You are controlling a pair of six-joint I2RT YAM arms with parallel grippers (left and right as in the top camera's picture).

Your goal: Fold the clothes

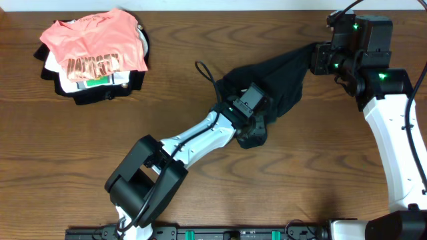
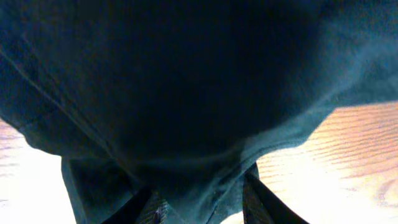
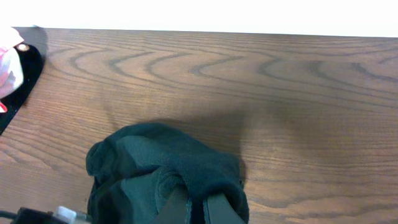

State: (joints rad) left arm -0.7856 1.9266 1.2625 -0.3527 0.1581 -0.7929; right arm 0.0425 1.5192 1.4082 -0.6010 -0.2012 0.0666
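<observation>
**Two arms and one black garment, three views.** The garment [image 1: 283, 77] slopes down from the raised right gripper to the left one near the table [image 1: 300, 193], one end at each. The right gripper [image 1: 319, 60] is closed on the end of the cloth nearest it. In the right wrist view the cloth [image 3: 161, 168] hangs from between the fingertips and spreads out ahead of them, and bare wood lies beyond it. From there the cloth runs as a broad, wrinkled band to the left gripper [image 1: 259, 115], which sits on the other end. A dark lump of cloth lies just beside that gripper, on the side towards the arms' bases. In the left wrist view the two fingers [image 2: 149, 210] stand apart with a fold of the garment [image 2: 186, 93] filling the gap between them. More cloth hangs ahead of the fingertips and fills most of the view, with wood showing to either side. Whether these fingers actually pinch the fold cannot be told. Well apart from both grippers, at the back left, lies a pile [image 1: 83, 97] topped by a salmon shirt [image 1: 93, 40].
</observation>
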